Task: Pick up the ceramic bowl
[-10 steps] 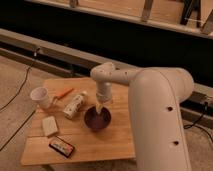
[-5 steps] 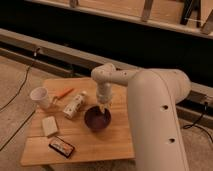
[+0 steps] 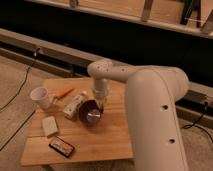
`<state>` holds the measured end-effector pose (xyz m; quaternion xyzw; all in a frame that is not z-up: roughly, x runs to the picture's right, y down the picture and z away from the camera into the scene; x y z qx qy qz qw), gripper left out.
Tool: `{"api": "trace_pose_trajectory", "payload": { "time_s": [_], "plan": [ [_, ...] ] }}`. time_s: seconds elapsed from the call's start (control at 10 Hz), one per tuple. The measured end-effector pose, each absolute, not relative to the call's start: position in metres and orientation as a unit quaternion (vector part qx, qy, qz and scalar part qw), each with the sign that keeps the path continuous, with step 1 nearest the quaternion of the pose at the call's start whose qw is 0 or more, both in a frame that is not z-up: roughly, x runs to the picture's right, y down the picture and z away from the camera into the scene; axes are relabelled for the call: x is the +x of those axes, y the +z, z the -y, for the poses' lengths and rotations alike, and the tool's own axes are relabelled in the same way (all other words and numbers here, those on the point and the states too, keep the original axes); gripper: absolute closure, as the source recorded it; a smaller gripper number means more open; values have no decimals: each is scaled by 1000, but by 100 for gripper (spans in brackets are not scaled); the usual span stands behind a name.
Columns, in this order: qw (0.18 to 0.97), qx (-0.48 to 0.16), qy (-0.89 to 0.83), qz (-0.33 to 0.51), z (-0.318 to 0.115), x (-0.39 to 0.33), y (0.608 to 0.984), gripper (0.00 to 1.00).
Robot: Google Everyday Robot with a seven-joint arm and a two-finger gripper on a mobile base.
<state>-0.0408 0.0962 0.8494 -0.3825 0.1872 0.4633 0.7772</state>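
The ceramic bowl point(image 3: 91, 114) is dark maroon and glossy, near the middle of the small wooden table point(image 3: 110, 140). It is tilted, with its inside facing the camera and its far rim raised. My gripper point(image 3: 100, 103) comes down from the white arm point(image 3: 150, 100) onto that far rim and is shut on it. The bowl's lower edge is at or just above the tabletop.
A white paper cup point(image 3: 40, 96) stands at the table's left edge. An orange object point(image 3: 64, 93) and a white packet point(image 3: 74, 104) lie just left of the bowl. A pale block point(image 3: 50, 125) and a dark wrapped bar point(image 3: 62, 147) lie at the front left. Cables run over the floor.
The bowl lay flat on the table before. It has now tipped up and shifted slightly left and upward with the gripper at its rim.
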Motion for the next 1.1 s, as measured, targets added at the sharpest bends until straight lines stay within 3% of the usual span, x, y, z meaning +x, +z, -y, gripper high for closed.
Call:
{"api": "trace_pose_trajectory", "payload": {
  "time_s": [0.5,0.6,1.1],
  "plan": [
    [797,-339,477,-149,-48,-55,810,100],
    [803,-306,487,-154,-31,-46,787,100],
    [797,-271,520,-144,-8,-40,743,100]
  ]
}}
